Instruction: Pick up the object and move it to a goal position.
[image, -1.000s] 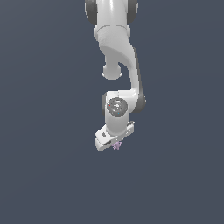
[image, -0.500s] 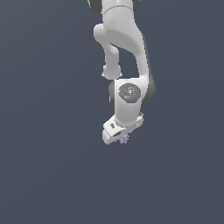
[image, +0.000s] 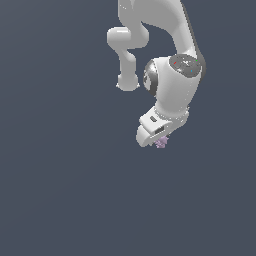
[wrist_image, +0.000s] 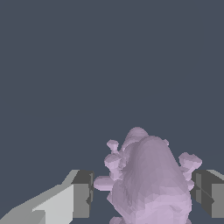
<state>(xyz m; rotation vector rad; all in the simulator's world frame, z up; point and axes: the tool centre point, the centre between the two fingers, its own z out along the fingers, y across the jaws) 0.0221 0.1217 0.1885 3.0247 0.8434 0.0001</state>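
**Object in the claw, goal not in sight**

Between the two dark finger pads (wrist_image: 82, 194) of my gripper (wrist_image: 144, 197) sits the object (wrist_image: 148, 183), a pale lilac lump with stubby knobs sticking out all round. From the wrist view it fills the gap between the pads, its side knobs reaching toward each one, so I read the claw as closed on it. I cannot see the actual contact faces, but nothing else in the frame would be supporting it.

Seen from the exterior view, the gripper (image: 159, 139) points down and slightly toward the exterior view's left, and only a small purple bit of the object (image: 161, 144) peeks out beneath the white hand. The lump is much smaller than the hand, which explains why most of it is hidden there.

Above that, the arm (image: 172, 85) folds back on itself, wrist and elbow bunched near the top of the exterior view. The plain dark backdrop shows no surface edge and no shadow, so I cannot tell how high the load hangs.

I see no goal marker in either view. My judgement is that the pick is done and the carry is the step in hand. With such a knobbly shape, the grip may rest on a few bumps only, so I would move gently.
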